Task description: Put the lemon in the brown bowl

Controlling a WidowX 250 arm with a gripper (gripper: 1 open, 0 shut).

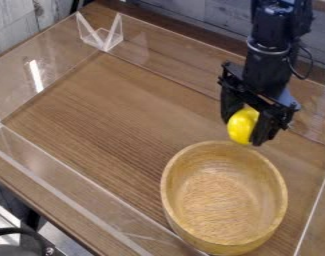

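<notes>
One wide wooden surface (111,110) carries the whole scene, with clear plastic walls (45,55) standing around its edges. On it, toward the near right side, rests the brown bowl (192,222), large and round, with a thick rim and visible grain; it is empty inside. It looks stiff and rather heavy compared with the fruit, so I judge it will not slide or tip when something small drops into it.

Above the far rim of the bowl hangs the black gripper (249,125), pointing down from the dark arm. Its fingers (270,124) are clamped on the lemon (242,127), one at each side, and the fruit is lifted off the surface, just beside the bowl's far edge and not yet over its middle.

The lemon is small, bright yellow and smooth. I judge it light and fairly firm, with a skin that may be a little slippery, and its oval shape can roll or turn between flat fingers. The safest hold is across its thick middle, as it seems to be held now, not near the pointed ends, where it could squeeze out. Moderate pressure should be enough; it is not fragile, so a short drop into the bowl should not hurt it.
</notes>
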